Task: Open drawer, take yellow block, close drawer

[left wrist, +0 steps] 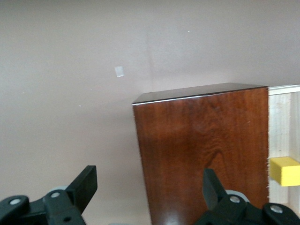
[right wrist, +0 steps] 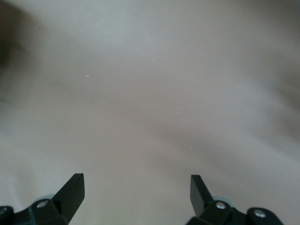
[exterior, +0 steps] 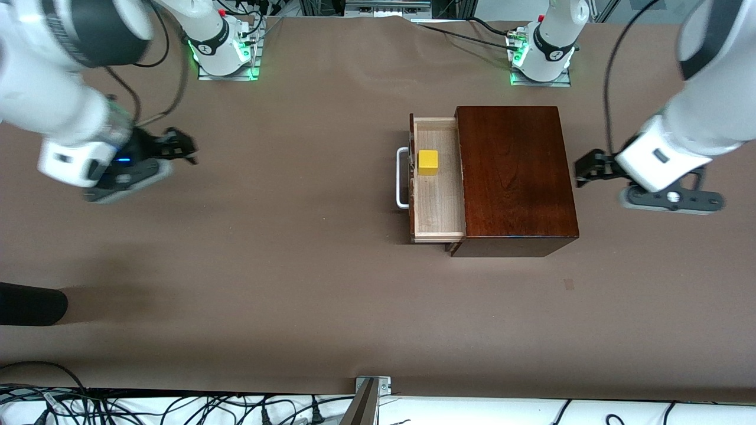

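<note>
The mahogany box (exterior: 514,177) stands on the table toward the left arm's end. Its drawer (exterior: 437,200) is pulled out toward the right arm's end, with the white bar handle (exterior: 401,177) at its front. The yellow block (exterior: 428,162) lies in the drawer and also shows in the left wrist view (left wrist: 284,171). My left gripper (exterior: 585,168) is open and empty, just off the box's back end (left wrist: 201,150). My right gripper (exterior: 183,147) is open and empty over bare table at the right arm's end, well away from the drawer.
The brown table cover (exterior: 295,265) is bare around the box. A dark object (exterior: 29,304) juts in at the table edge near the front camera, at the right arm's end. Cables run along the near edge.
</note>
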Controlling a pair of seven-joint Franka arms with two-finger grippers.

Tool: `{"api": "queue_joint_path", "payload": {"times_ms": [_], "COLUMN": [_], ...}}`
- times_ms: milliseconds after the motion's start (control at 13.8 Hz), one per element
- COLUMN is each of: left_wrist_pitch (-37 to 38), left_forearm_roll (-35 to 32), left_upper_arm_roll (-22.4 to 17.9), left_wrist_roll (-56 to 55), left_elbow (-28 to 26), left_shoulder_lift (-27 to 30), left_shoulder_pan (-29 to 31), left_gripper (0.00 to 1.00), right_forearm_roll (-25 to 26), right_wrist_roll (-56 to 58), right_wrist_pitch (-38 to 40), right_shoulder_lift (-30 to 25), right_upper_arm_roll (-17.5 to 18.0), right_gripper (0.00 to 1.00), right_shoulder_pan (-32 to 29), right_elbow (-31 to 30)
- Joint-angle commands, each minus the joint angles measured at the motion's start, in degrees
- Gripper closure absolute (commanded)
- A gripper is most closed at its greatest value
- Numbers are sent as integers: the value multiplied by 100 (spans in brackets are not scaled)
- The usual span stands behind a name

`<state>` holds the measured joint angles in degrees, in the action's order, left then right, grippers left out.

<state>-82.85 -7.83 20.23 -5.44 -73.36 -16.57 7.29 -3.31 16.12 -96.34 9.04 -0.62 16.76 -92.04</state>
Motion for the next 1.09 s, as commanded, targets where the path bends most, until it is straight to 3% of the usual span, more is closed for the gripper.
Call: {"api": "queue_joint_path", "payload": {"times_ms": [0, 145, 217, 362, 507, 652, 796, 1014], "left_wrist_pitch": [76, 6, -81, -912, -1766, -2093, -2078, -1972], "left_forearm_roll": [124, 141, 315, 615, 625, 599, 598, 616], "left_upper_arm_roll": [34, -114, -498, -1264, -1503, -1854, -1856, -1803], "left_wrist_roll": [455, 702, 711, 711, 711, 694, 650, 641], "left_elbow": [-3, -116, -221, -1393, -2371, -3023, -3035, -2930], "left_shoulder_lift": [40, 75, 180, 950, 1523, 1920, 1878, 1816], "left_shoulder_pan": [254, 282, 186, -332, -465, -842, -852, -835], "left_gripper": [0, 0, 0, 0, 0, 0, 0, 0], "right_forearm_roll": [-56, -48, -39, -39, -4, 75, 417, 497], "right_wrist_roll": [146, 137, 128, 137, 172, 172, 416, 725], "right_wrist_pitch": [-25, -139, -253, -717, -1148, -1308, -1431, -1493], "right_shoulder_lift": [325, 702, 913, 1396, 1766, 2170, 2504, 3110], "right_upper_arm_roll": [-35, -35, -35, -35, -35, -44, -35, -35], "right_gripper": [0, 0, 0, 0, 0, 0, 0, 0], "right_shoulder_pan": [904, 1625, 1985, 2540, 3050, 3472, 3685, 3931], "right_elbow": [238, 615, 808, 1187, 1433, 1758, 2179, 2830]}}
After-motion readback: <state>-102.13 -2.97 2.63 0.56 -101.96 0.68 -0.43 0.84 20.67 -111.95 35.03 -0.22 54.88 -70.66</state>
